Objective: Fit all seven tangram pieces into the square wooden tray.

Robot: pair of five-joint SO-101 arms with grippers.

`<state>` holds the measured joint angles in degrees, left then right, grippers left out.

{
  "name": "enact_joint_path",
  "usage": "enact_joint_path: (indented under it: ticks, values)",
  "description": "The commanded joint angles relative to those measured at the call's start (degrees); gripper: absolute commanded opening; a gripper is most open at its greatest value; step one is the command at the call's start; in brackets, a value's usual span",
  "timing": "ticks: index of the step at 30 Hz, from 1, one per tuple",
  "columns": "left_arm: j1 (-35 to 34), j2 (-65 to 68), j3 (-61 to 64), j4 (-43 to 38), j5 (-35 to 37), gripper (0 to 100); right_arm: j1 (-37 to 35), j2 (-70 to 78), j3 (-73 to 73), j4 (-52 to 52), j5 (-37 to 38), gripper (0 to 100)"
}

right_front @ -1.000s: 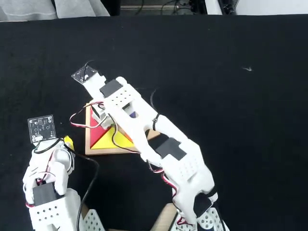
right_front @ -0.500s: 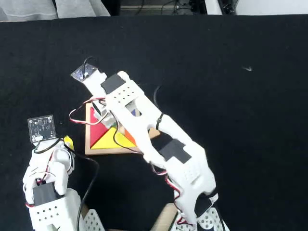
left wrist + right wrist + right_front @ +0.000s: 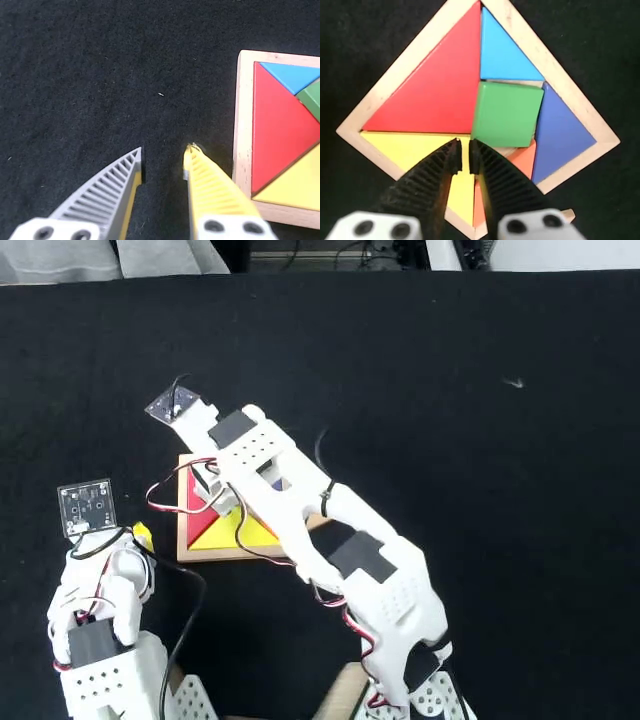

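High view shows the black cloth table (image 3: 480,490), where the white right arm (image 3: 300,510) stretches over the square wooden tray (image 3: 215,554) left of centre, which holds a large red triangle piece (image 3: 430,85) and a green square piece (image 3: 507,114) among others. The right gripper (image 3: 464,147) hovers above the tray, fingers almost pressed together on nothing. The left gripper (image 3: 164,152) hangs over cloth just left of the tray, fingers spread.

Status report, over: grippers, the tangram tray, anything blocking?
Left gripper open, over table beside tray. Right gripper nearly shut, empty, above tray. Green square slightly askew, wood showing at its edges. No obstruction seen.
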<state>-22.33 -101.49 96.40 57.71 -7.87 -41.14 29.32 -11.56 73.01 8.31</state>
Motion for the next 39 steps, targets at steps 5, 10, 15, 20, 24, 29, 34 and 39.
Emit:
enact_joint_path:
  ticks: [5,10,15,20,24,29,34,39]
  values:
    - [-0.48,-0.44,1.1,0.0,0.53,15,3.69,0.57,-1.8,-1.32,0.44,3.6]
    - [-0.4,-0.44,1.1,0.09,0.53,15,3.52,-1.19,-6.64,2.99,0.44,3.5]
    - [-0.48,-0.44,1.1,0.09,0.53,15,2.37,-2.33,-7.16,5.98,0.44,3.5]
    - [-0.31,-0.44,1.1,0.18,0.44,15,2.73,0.4,-4.62,4.66,0.53,3.5]
    - [-0.31,-0.44,1.1,0.18,0.44,15,2.99,3.65,-5.58,2.73,0.44,3.5]
    - [-0.4,-0.44,1.1,0.18,0.44,15,2.81,6.73,-8.31,2.64,0.44,3.5]
    - [-0.4,-0.44,1.1,0.18,0.35,15,3.16,7.96,-8.57,2.46,0.44,3.5]
    - [-0.31,-0.44,1.1,0.26,0.35,15,3.16,7.87,-9.27,1.32,0.53,3.5]
